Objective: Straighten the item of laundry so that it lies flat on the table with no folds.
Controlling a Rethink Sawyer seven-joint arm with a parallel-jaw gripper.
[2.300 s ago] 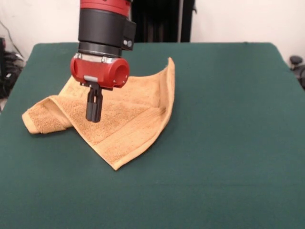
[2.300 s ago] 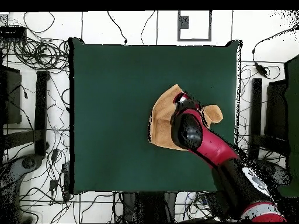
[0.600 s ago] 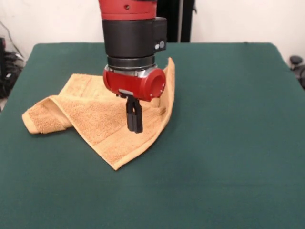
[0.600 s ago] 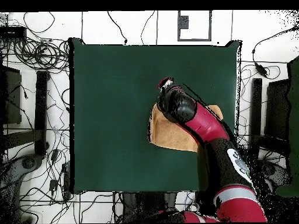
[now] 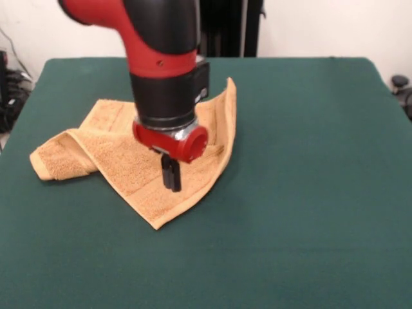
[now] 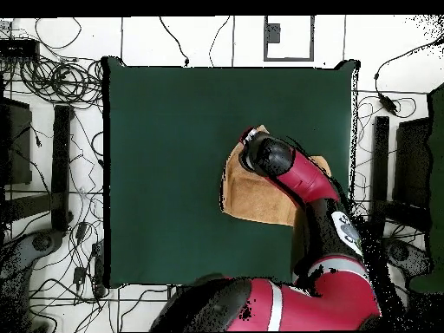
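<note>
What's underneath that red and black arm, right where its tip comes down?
The golden-tan towel lies rumpled on the green table, one corner rolled over and one edge standing up. The tool hangs over it. The arm hides the towel's middle, so any contact cannot be seen.

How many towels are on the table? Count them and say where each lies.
1. The golden-tan hand towel lies crumpled on the green table under the end effector, one edge raised. None other shows.

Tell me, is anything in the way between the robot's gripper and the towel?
Nothing visible. The gripper hangs right over the towel, which lies rumpled on the table with one edge standing up.
</note>
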